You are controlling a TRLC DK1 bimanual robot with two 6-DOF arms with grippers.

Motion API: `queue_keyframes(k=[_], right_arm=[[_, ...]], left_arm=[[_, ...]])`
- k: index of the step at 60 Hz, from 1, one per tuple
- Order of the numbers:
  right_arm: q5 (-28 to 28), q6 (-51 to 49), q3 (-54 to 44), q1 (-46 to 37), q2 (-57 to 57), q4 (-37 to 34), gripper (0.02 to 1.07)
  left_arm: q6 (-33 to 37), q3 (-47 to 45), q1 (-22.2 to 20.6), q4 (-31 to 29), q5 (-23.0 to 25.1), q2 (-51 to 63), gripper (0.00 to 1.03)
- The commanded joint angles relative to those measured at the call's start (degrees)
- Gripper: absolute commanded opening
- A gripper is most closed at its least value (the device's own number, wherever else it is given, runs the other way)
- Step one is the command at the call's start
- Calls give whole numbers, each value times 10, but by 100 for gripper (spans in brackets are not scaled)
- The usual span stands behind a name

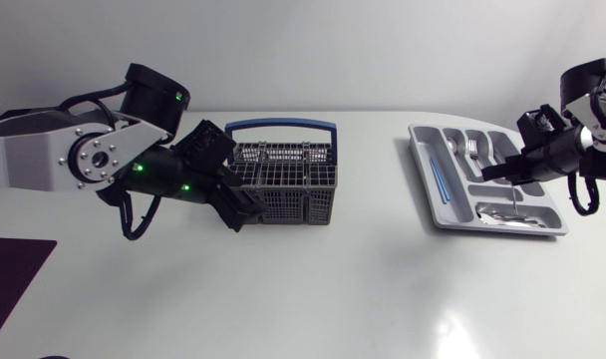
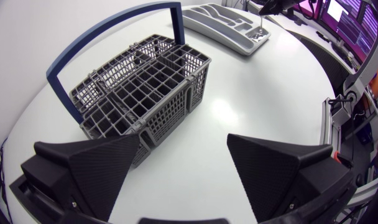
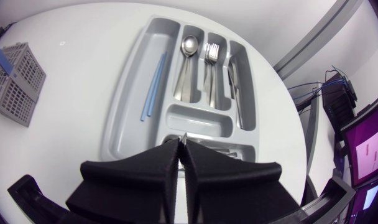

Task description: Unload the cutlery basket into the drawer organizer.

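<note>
The grey cutlery basket [image 1: 288, 182] with a blue handle stands left of the table's middle. No cutlery shows in its cells [image 2: 139, 87]. My left gripper [image 1: 233, 184] is at the basket's left end and open [image 2: 183, 168]; the basket's corner lies just ahead of one finger [image 2: 96, 168]. The grey drawer organizer [image 1: 423, 165] lies at the right. It holds two blue sticks [image 3: 153, 87], spoons [image 3: 188, 46], forks [image 3: 211, 53] and knives [image 3: 234, 81]. My right gripper [image 1: 492, 176] hangs shut [image 3: 181, 146] over the organizer's near crosswise compartment [image 3: 229, 151]. A thin bright sliver shows at its tips.
A dark mat [image 1: 14, 274] lies at the table's front left corner. The organizer's middle crosswise compartment [image 3: 198, 119] holds nothing. Bare white tabletop [image 1: 373, 259] runs between basket and organizer and along the front.
</note>
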Motion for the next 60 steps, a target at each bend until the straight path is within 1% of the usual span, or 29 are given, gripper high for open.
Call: queue_keyframes(k=[1, 14, 17, 18, 22, 23, 24, 26, 30, 33, 36, 39, 42, 55, 60], right_arm=[[21, -26, -24, -14, 33, 32, 8], [65, -44, -33, -37, 98, 101, 8], [75, -49, -37, -39, 105, 117, 8], [79, -51, -38, -39, 108, 119, 10], [87, -52, -40, -40, 115, 128, 23], [93, -56, -44, -40, 117, 135, 30], [94, -56, -46, -40, 118, 140, 34], [98, -57, -47, -40, 120, 141, 41], [99, -59, -52, -40, 121, 146, 50], [99, -59, -56, -40, 119, 147, 60], [99, -61, -62, -38, 115, 147, 75], [96, -65, -68, -36, 108, 150, 93], [88, -65, -75, -31, 97, 150, 102], [67, -50, -92, -22, 21, 153, 103], [45, -41, -104, -12, -23, 152, 103]], left_arm=[[16, -8, 10, -9, -4, -18, 99], [18, -19, 24, -22, -5, -38, 99], [18, -24, 27, -25, -11, -44, 99], [18, -25, 27, -26, -12, -46, 99], [19, -28, 29, -32, -12, -55, 99], [19, -31, 31, -33, -12, -59, 99], [19, -33, 32, -33, -13, -61, 99], [21, -35, 35, -37, -16, -68, 99], [27, -39, 39, -46, -18, -74, 99], [28, -41, 43, -52, -19, -80, 99], [29, -45, 44, -56, -19, -86, 99], [32, -52, 47, -60, -19, -96, 99], [33, -54, 53, -67, -28, -102, 99], [32, -57, 63, -106, -43, -131, 99], [33, -62, 70, -116, -47, -151, 99]])
